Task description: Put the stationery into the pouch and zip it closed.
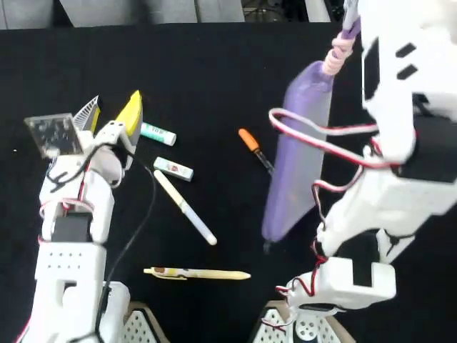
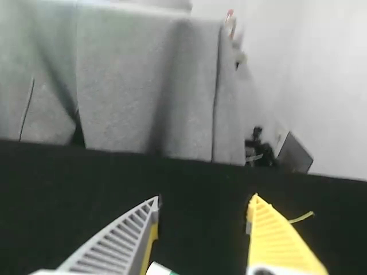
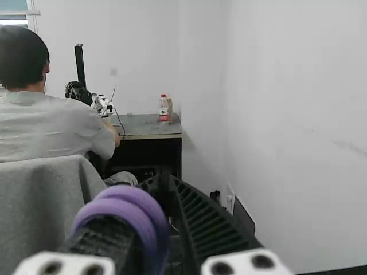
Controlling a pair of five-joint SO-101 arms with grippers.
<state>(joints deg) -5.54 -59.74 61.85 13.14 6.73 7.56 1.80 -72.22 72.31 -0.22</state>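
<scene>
At the far left, the left tool (image 1: 114,106) stands empty with its jaws apart, just beside one glue stick (image 1: 158,133). Rightward on the counter (image 1: 214,71) lie one eraser (image 1: 173,168) and three pens, white (image 1: 185,208), yellow (image 1: 197,273) and orange (image 1: 254,148). All five look light and stiff; the pens may roll, so they are best gripped mid-barrel. At the right, one soft, floppy pouch (image 1: 300,143) is clamped in the right tool (image 3: 155,226).
</scene>
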